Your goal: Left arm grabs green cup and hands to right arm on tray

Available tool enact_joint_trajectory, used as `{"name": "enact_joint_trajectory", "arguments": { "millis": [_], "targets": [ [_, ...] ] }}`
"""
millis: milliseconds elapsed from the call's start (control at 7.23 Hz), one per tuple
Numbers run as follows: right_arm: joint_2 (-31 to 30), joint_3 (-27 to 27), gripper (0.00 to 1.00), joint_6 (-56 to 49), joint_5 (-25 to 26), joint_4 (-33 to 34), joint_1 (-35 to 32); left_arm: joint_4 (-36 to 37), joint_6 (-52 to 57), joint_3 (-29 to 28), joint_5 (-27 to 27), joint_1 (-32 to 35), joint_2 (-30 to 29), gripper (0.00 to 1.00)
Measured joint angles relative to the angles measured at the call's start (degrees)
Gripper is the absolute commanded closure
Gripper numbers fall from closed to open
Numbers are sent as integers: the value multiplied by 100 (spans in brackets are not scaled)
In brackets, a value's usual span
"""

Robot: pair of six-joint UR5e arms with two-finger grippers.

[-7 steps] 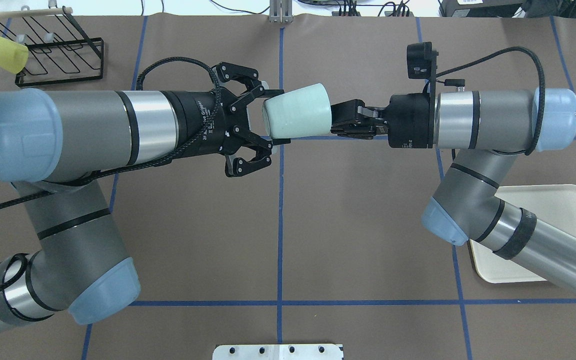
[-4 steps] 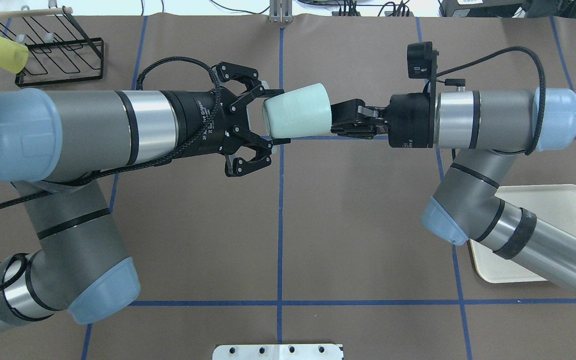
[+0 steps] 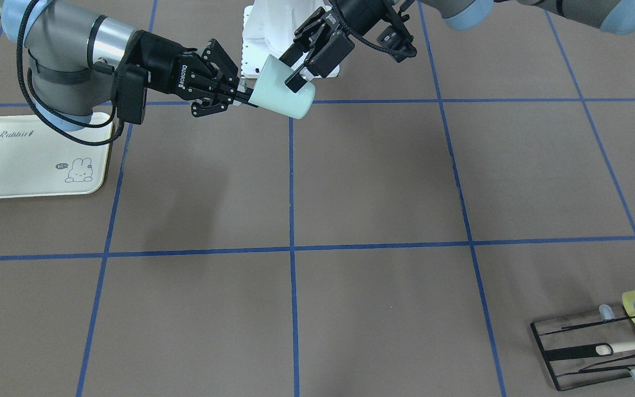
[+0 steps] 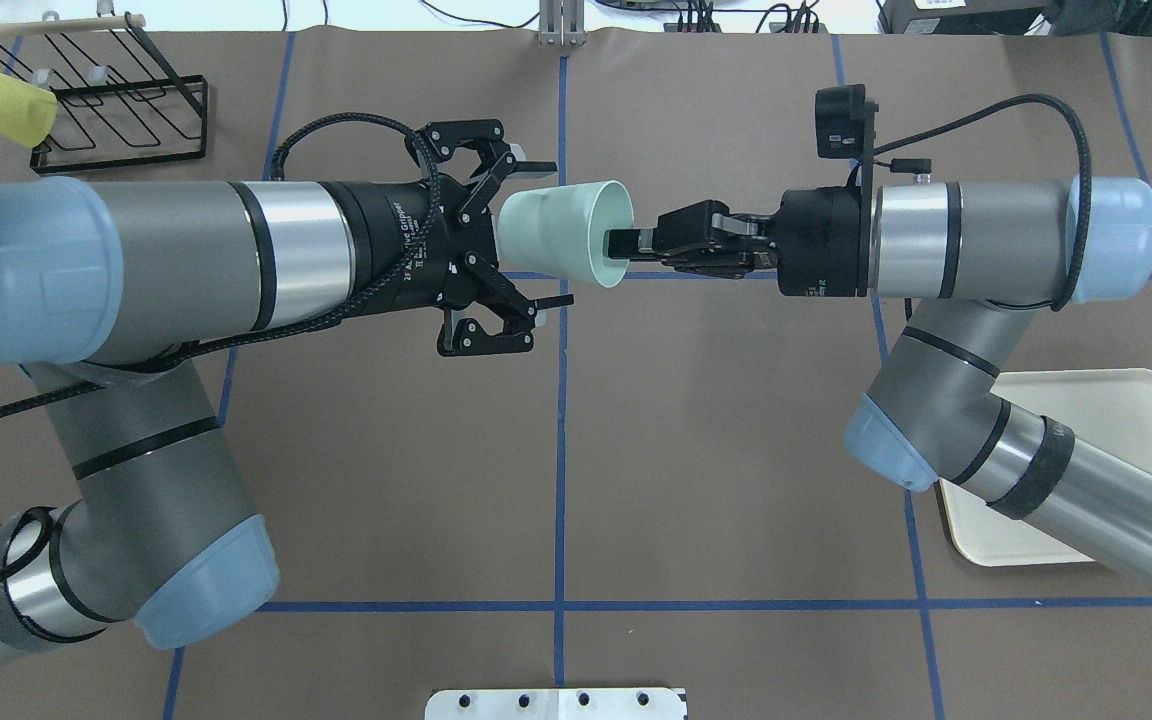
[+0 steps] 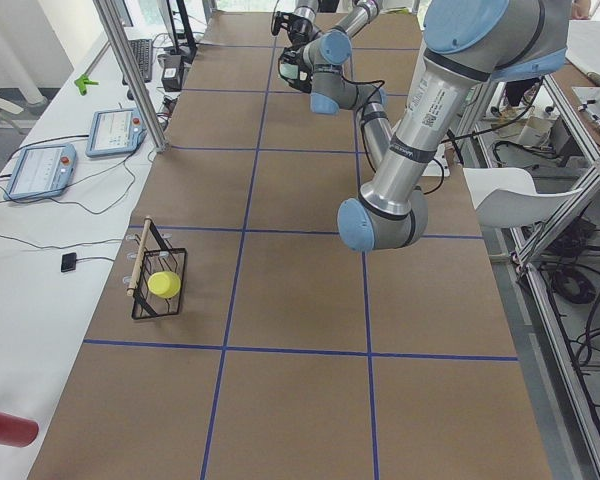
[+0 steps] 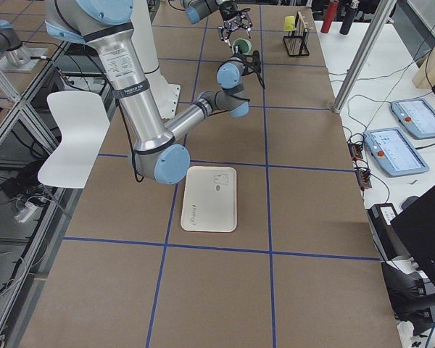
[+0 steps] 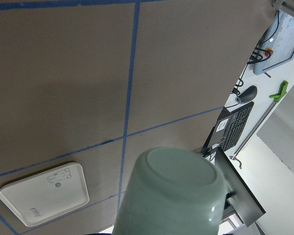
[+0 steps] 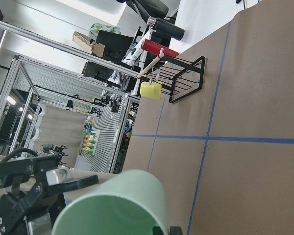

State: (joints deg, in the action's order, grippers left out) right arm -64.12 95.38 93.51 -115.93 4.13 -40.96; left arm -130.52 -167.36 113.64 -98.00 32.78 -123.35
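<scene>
Green cup shifted leftward above brown table; left jaws splayed, right jaws pinch rim.

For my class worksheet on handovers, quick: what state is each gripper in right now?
Left gripper: open, its fingers spread clear of the green cup.
Right gripper: shut on the green cup's rim.

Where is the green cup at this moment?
Overhead view, centre: the green cup is in mid-air, rim pinched by the right gripper, base inside the open left gripper.
</scene>
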Motion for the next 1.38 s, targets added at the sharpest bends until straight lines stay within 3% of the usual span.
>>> {"name": "enact_joint_trajectory", "arguments": {
  "millis": [830,1383],
  "targets": [
    [-138,-19,100,-6,59,25,-69,-11,28,0,0,32,22,0],
    [-243,-446,100,-254,-58,515,-775,-10,262,0,4,82,37,0]
  ]
}}
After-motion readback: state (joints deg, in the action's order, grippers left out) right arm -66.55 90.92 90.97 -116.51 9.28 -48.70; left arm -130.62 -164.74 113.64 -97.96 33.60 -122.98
